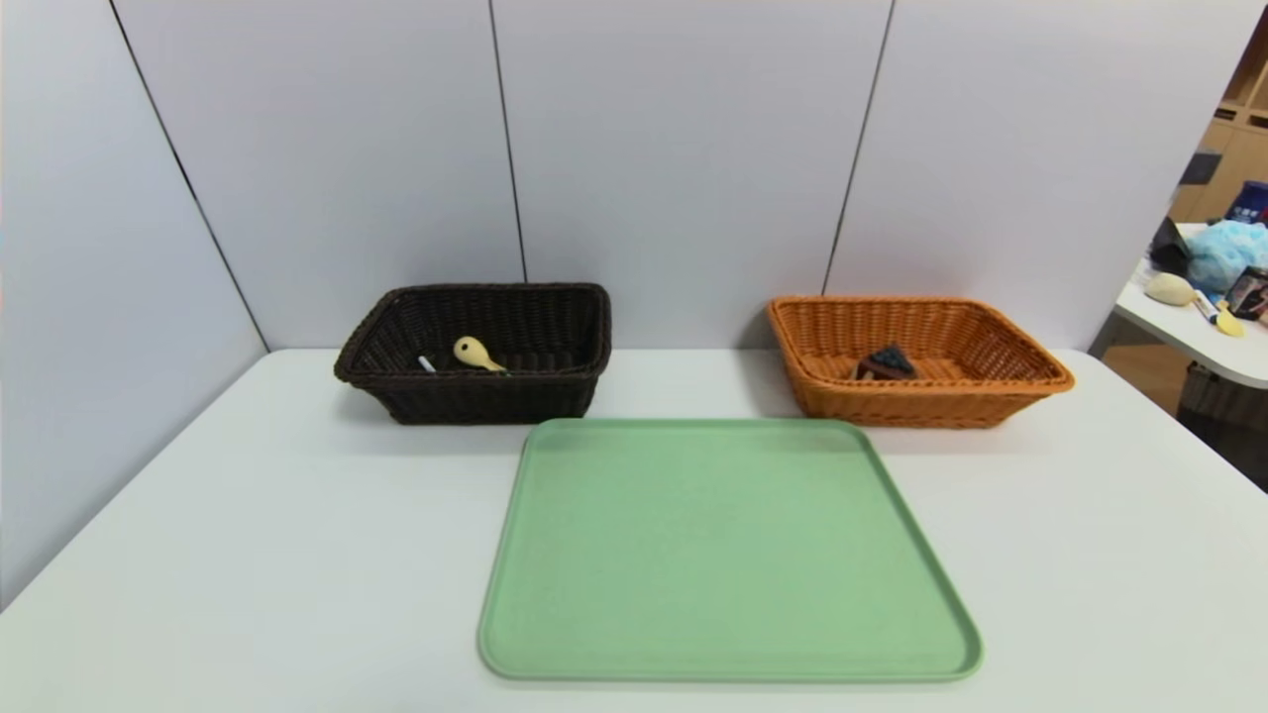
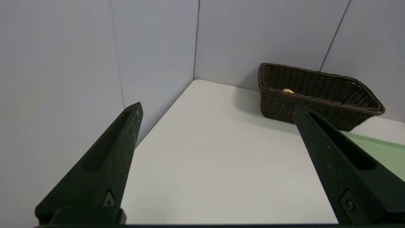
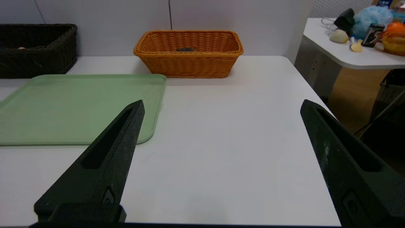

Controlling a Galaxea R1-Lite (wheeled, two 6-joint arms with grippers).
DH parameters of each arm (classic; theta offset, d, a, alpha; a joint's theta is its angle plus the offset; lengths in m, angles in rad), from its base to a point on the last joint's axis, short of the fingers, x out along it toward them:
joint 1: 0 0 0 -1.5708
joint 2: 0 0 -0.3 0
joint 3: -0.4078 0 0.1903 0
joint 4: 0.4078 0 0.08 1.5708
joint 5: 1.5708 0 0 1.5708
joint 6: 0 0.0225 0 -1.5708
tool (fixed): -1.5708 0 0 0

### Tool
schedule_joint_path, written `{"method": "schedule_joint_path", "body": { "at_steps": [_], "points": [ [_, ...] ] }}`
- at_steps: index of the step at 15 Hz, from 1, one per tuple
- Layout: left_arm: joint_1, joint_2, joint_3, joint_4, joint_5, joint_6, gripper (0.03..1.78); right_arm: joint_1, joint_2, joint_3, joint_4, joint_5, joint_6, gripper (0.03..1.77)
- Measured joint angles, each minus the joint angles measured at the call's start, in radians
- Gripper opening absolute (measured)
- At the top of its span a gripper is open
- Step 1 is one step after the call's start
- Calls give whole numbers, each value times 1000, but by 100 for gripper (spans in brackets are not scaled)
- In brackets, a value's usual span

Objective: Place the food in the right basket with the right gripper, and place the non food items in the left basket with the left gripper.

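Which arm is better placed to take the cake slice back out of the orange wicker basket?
Probably the right: its open, empty gripper faces the orange basket holding the slice, whereas the left gripper's view shows only the dark basket.

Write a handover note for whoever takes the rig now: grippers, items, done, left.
Black left gripper: jaws wide open, empty, over the white table's left side.
Black right gripper: jaws wide open, empty, over the table's right side.
Food: dark-topped toy cake slice lies in the orange-tan wicker basket.
Non-food: small white stick-like item and pale yellow spoon-shaped utensil lie in the dark brown wicker basket.
Green rectangular tray: bare.
Done: food and non-food sorted.
Left: apparently nothing; I'd just confirm and close out.
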Motion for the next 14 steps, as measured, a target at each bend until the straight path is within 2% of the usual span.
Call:
{"method": "schedule_joint_path", "body": {
  "at_steps": [2,5,10,12,14],
  "points": [
    [-5,-54,79,-19,-78,27,169,0,-13,35,-61,14,-27,170],
    [-9,-89,225,-114,-106,45,169,0,-20,163,-268,19,-64,170],
    [-9,-99,504,-467,-114,140,169,0,-20,486,-747,37,-127,170],
    [-9,-99,528,-448,-115,142,169,0,-20,590,-871,57,-140,170],
    [-9,-100,534,-434,-116,142,169,0,-20,663,-929,74,-148,170]
  ]
}}
